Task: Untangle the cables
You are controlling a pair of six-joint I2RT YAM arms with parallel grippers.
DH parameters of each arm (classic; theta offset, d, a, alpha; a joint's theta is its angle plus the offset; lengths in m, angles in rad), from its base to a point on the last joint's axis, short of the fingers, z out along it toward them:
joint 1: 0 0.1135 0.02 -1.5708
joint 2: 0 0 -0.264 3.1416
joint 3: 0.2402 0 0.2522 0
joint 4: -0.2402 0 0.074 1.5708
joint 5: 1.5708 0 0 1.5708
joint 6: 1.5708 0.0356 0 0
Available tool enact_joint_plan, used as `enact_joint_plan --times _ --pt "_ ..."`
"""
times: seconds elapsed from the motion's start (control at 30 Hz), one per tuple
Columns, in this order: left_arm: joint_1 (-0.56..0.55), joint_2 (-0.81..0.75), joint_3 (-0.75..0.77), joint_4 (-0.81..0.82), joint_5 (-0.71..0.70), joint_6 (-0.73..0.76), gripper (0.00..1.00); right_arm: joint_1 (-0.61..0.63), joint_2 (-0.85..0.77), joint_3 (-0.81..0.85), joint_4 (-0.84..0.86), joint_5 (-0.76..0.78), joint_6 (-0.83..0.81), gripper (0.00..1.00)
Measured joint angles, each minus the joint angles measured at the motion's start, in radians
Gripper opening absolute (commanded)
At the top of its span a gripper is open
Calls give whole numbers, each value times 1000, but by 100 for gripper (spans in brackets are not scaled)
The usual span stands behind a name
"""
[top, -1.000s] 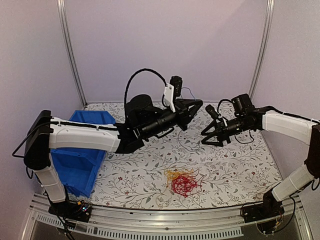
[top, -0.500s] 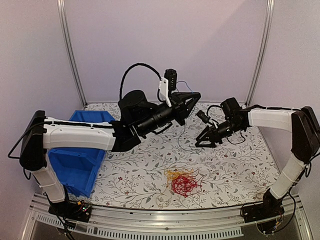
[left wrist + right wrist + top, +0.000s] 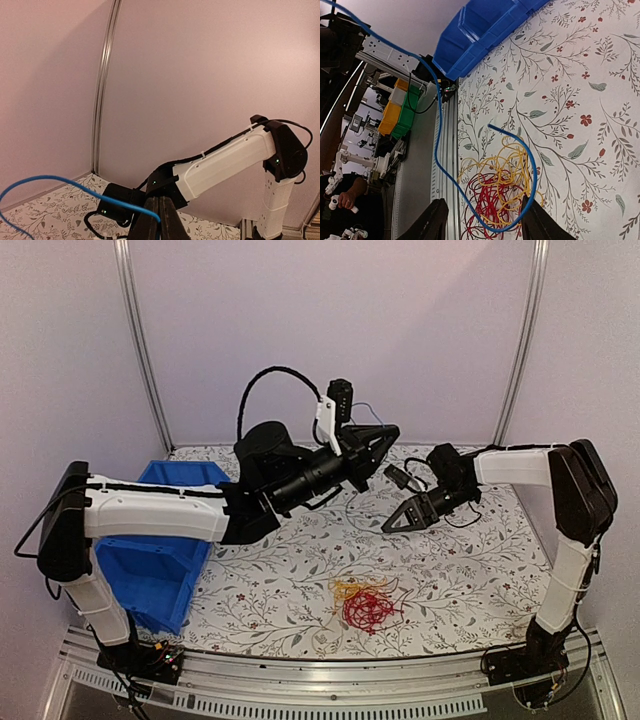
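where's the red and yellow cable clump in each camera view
Top external: the cable clump lies on the floral table, near middle, ahead of both arm bases.
Left wrist: not in it; that camera faces the right arm.
Right wrist: bottom centre, with a blue cable looping across it.
Shared landmark: the blue bin, left in the top view, top centre in the right wrist view; the floral table shows in all three.

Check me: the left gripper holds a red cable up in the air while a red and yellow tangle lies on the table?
Not quite: the cable in the left gripper is blue, not red, as the left wrist view shows. The red and yellow tangle does lie on the table.
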Motion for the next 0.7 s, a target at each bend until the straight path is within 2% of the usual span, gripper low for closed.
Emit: enact_joint_plan --times 0.13,0.23,0.33,0.43,0.57,0.7 --pt "0 -1 -8 2 -20 12 0 0 13 14 -61 -67 -33 49" --pt "0 -1 -8 2 -22 19 0 0 21 22 -79 -98 -46 43" --pt "0 -1 -8 3 -24 24 0 1 32 23 -90 -123 -56 27" --pt "0 -1 -9 3 -25 26 0 1 50 32 -103 -142 -63 0" --pt "0 -1 -9 2 -29 32 0 1 56 34 -102 -138 -67 0" --pt "0 -19 -5 -51 -47 76 0 -1 56 27 -39 -29 -21 0"
